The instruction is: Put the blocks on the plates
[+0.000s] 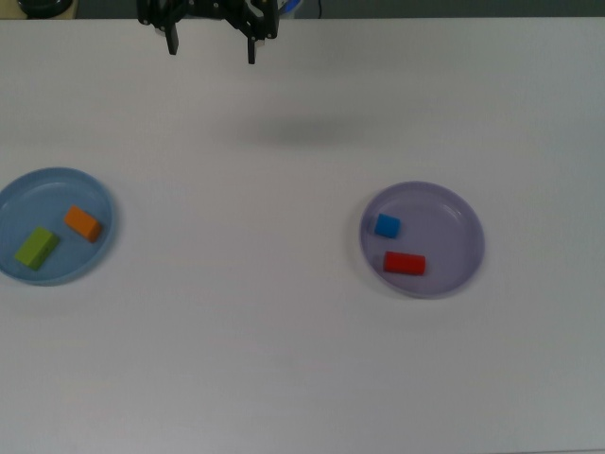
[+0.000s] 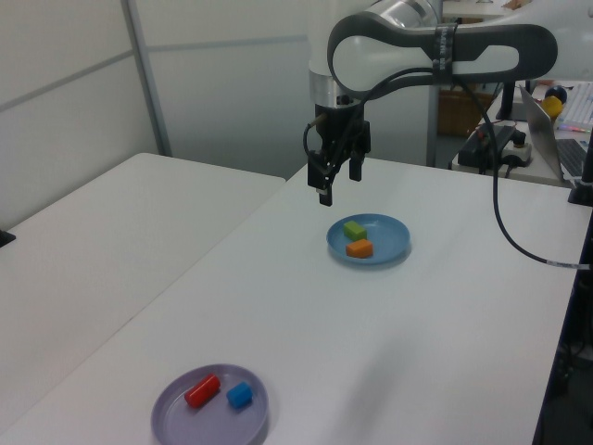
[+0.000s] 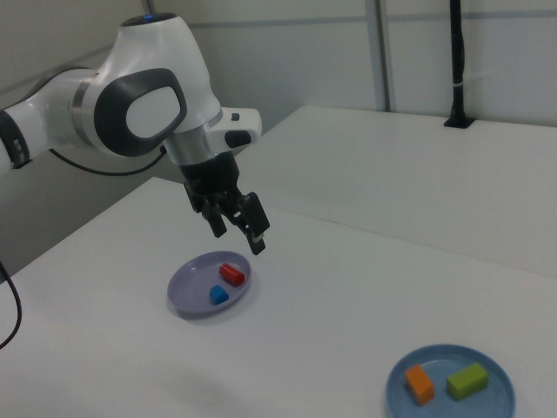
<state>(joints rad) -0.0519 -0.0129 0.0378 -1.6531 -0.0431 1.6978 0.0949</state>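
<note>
The claw (image 1: 210, 49) is hanging above the white worktop (image 1: 302, 369) at the top view's upper edge, its two fingers standing apart and gripping nothing (well clear of both plates). The light blue plate (image 1: 99, 251) is sitting at the top view's left, carrying the lime-green block (image 1: 36, 248) and the orange block (image 1: 83, 223), lying near each other but apart. The lavender plate (image 1: 463, 265) is sitting toward the top view's right, carrying the blue block (image 1: 387, 225) and, just beside it, the red block (image 1: 405, 263).
</note>
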